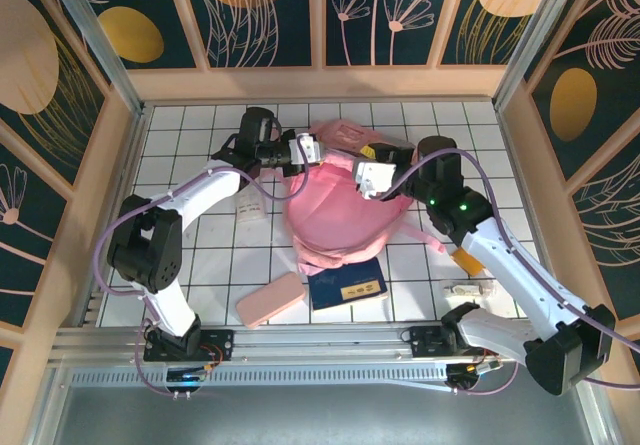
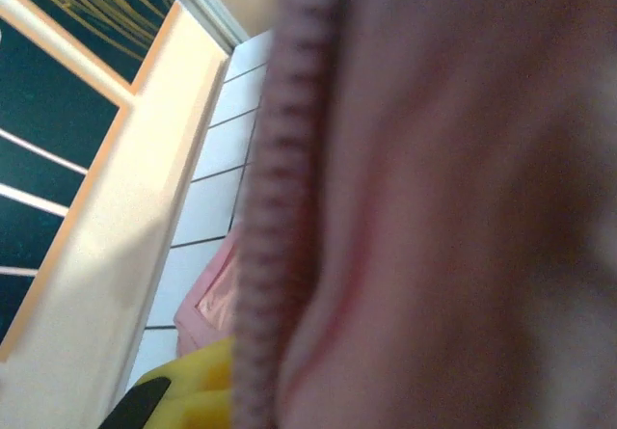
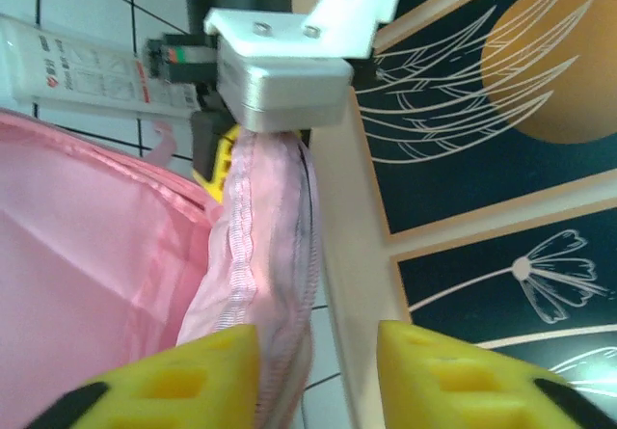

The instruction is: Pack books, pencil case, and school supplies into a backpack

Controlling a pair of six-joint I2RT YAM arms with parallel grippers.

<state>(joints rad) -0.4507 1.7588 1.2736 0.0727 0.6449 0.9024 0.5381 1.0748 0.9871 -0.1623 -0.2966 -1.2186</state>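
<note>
The pink backpack point(image 1: 335, 215) lies mid-table with its top opening held up. My left gripper point(image 1: 308, 151) is shut on the zipper rim point(image 3: 241, 217) at the back left; in the left wrist view one yellow finger point(image 2: 188, 390) shows beside the pink fabric point(image 2: 463, 207). My right gripper point(image 3: 316, 337) is open, with the same rim loose between its fingers, at the back right point(image 1: 375, 177). The dark-blue book point(image 1: 347, 283) and the pink pencil case point(image 1: 270, 299) lie in front of the backpack. A clear packet point(image 1: 249, 206) lies to its left. An orange item point(image 1: 466, 261) and a tiny whitish item point(image 1: 468, 290) lie at the right.
The white tiled table point(image 1: 190, 165) is boxed in by wooden walls with dark patterned panels point(image 1: 260, 15). The back wall point(image 3: 347, 207) stands close behind both grippers. A metal rail point(image 1: 320, 350) runs along the near edge.
</note>
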